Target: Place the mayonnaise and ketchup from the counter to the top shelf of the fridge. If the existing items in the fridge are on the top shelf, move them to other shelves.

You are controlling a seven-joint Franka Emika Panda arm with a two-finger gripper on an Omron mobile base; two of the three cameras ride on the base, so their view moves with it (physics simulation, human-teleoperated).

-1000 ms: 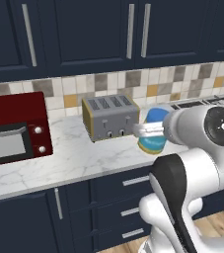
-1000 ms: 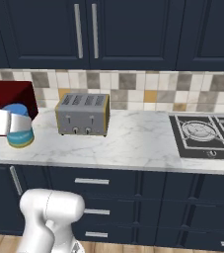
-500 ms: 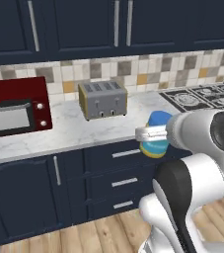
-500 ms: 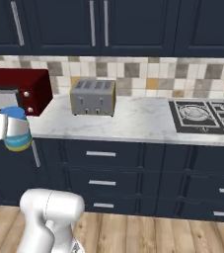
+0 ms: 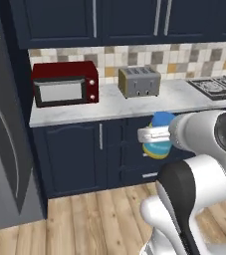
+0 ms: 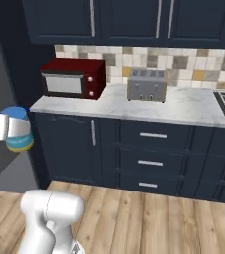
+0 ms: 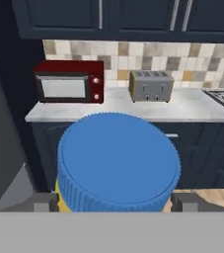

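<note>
The counter [image 5: 109, 107], white-grey marbled over navy cabinet fronts, carries a red microwave [image 5: 64, 83] at its left end, a grey toaster [image 5: 139, 82] near the middle, and a stovetop [image 5: 216, 85] farther right.

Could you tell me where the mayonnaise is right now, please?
The mayonnaise is off the counter, held in the gripper in front of the navy cabinets, right of the fridge.
</note>
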